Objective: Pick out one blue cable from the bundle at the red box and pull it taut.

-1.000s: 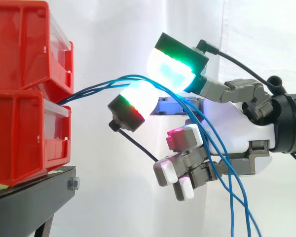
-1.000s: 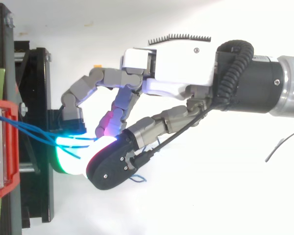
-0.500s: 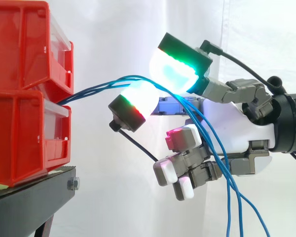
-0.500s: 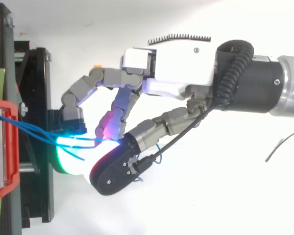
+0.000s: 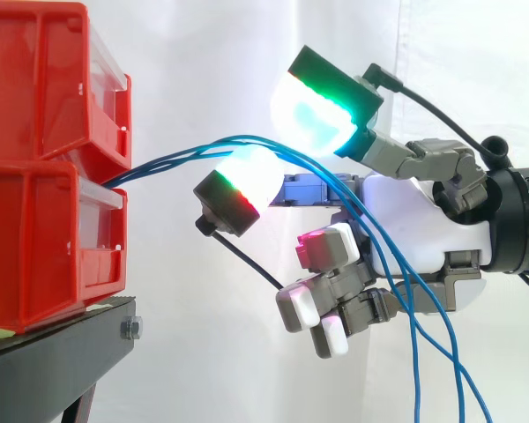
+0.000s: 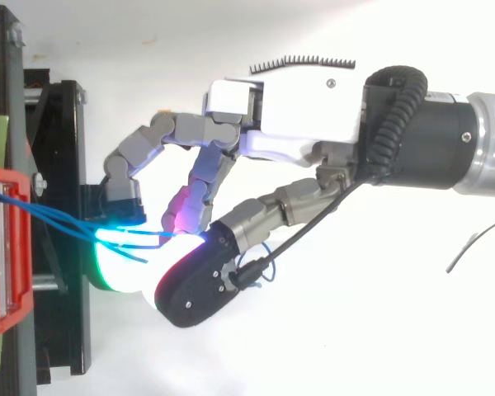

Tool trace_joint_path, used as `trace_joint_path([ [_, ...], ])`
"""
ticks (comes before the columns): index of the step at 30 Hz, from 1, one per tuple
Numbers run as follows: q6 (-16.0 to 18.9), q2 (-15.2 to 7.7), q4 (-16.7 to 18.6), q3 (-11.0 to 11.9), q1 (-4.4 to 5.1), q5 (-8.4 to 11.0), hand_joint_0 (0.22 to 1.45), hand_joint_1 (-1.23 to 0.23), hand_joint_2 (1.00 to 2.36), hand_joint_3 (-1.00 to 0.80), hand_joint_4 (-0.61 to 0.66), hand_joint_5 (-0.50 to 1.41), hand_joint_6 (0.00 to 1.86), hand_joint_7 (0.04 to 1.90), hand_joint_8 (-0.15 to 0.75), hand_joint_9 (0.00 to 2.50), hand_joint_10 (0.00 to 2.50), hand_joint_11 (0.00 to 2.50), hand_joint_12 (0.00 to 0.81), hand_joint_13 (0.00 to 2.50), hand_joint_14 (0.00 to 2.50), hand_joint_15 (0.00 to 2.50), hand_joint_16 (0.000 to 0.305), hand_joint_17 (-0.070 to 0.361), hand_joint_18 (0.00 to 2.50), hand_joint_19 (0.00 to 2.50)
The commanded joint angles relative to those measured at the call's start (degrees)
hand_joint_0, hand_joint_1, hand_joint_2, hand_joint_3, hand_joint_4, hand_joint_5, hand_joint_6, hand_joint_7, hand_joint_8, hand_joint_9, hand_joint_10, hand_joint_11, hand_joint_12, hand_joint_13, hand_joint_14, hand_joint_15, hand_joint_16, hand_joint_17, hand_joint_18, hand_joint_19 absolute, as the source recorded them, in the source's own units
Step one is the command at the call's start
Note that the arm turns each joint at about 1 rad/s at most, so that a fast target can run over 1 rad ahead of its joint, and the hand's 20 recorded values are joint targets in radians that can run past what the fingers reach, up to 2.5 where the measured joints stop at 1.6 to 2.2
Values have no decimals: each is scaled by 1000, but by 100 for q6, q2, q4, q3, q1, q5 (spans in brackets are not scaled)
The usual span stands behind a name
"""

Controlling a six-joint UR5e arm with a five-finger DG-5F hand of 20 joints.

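Several thin blue cables (image 5: 176, 157) come out between the two stacked red bins (image 5: 44, 247) at the left, arch upward and hang down past my hand (image 5: 423, 220) to the lower right. They run through the gap between a green-glowing pad (image 5: 313, 110) above and a white-and-red pad (image 5: 247, 176) below. The two pads stand apart and neither presses on the cables. My other fingers (image 5: 326, 304) are curled under the palm, holding nothing. From above, the cables (image 6: 58, 219) leave the red bin (image 6: 4, 247) and vanish under the glowing pads.
The bins rest on a black stand (image 5: 53, 361) whose frame (image 6: 62, 165) lies just left of my fingertips. A white curtain hangs behind. The arm comes in from the right.
The green-glowing upper pad has lifted up and to the right, widening the gap over the cables. The hanging cable ends have swung rightward. The lower pad and bins stay still.
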Motion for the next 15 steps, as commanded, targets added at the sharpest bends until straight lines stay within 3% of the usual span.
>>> trace_joint_path([
  [1,1,4,-3,4,-2,0,437,-526,1000,-500,-118,-61,807,888,230,1258,27,710,343,1021,22,640,55,123,877,770],
  [7,1,-5,15,4,-2,0,547,-370,1000,-500,-164,-63,804,936,204,1246,30,735,307,987,26,668,45,102,802,823],
  [11,1,-5,6,4,7,0,588,-507,1001,-487,-116,-65,804,970,204,1244,28,749,305,977,27,677,44,99,785,834],
  [15,1,4,6,4,7,0,576,-602,1013,-340,-84,-69,820,995,215,1225,30,745,311,974,27,674,45,100,786,821],
])
